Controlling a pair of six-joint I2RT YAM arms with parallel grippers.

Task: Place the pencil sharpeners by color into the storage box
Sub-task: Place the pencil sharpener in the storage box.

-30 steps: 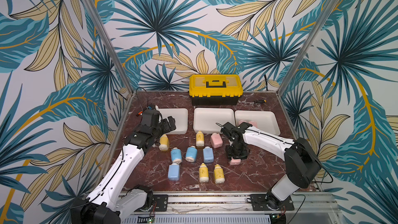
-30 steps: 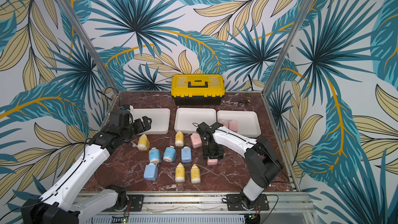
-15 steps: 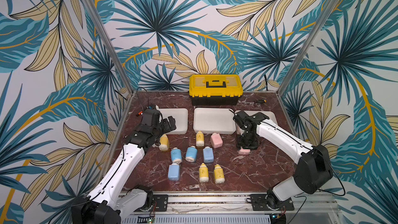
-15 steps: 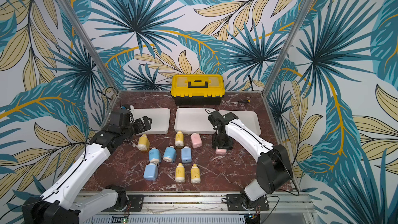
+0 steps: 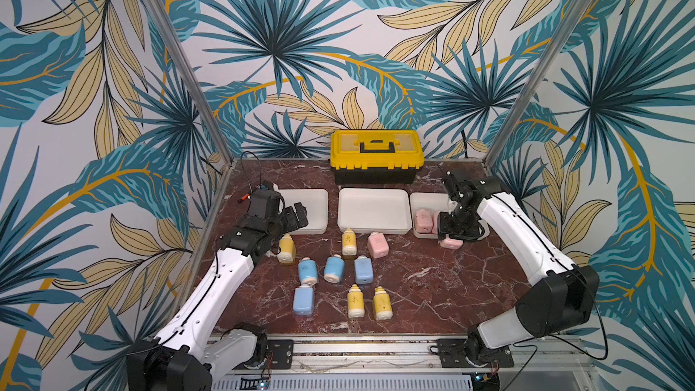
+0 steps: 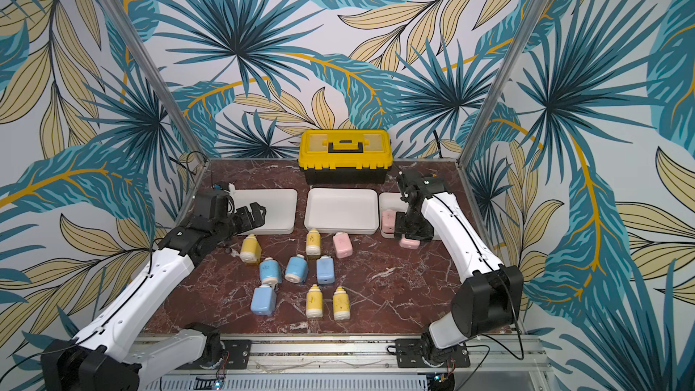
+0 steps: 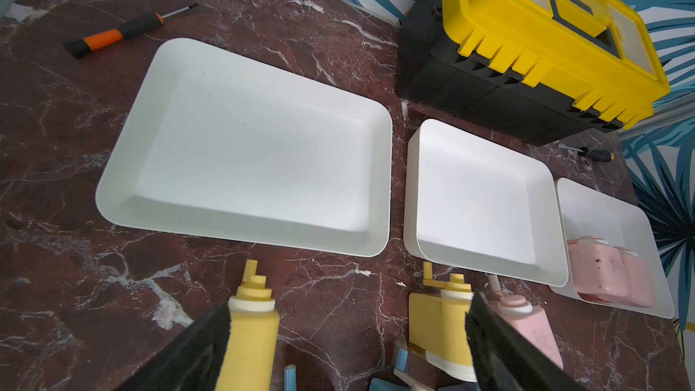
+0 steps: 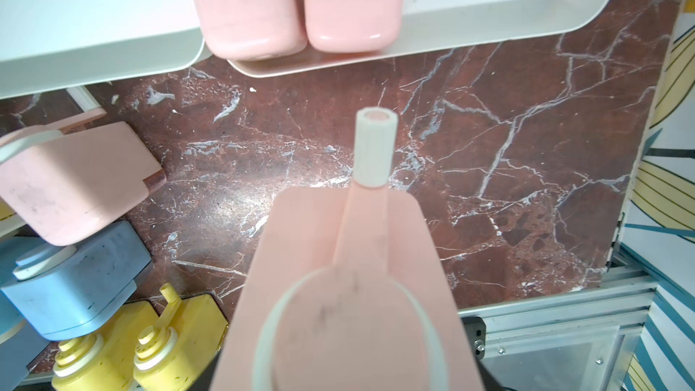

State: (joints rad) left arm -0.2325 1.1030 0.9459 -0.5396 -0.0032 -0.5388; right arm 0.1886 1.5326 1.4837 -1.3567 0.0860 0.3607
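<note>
Three white storage box trays stand in a row in both top views: left (image 5: 314, 197), middle (image 5: 372, 197), right (image 5: 427, 199). Two pink pencil sharpeners (image 5: 423, 221) lie in the right tray. My right gripper (image 5: 457, 233) is shut on a third pink sharpener (image 5: 451, 243), which hangs just in front of that tray's near edge; in the right wrist view this sharpener (image 8: 346, 257) hides the jaws. One pink sharpener (image 5: 377, 244), several yellow ones (image 5: 286, 250) and several blue ones (image 5: 334, 268) lie loose on the table. My left gripper (image 5: 297, 216) is open above a yellow sharpener (image 7: 252, 329).
A yellow-and-black toolbox (image 5: 376, 156) stands behind the trays. An orange-and-black screwdriver (image 7: 113, 33) lies to the left of the left tray, a smaller one (image 7: 590, 152) beside the toolbox. Metal frame posts stand at the back corners and a rail (image 5: 357, 351) runs along the front.
My right arm has carried the pink sharpener from the middle of the table back and to the right, up to the right tray's front edge. The left arm has not moved.
</note>
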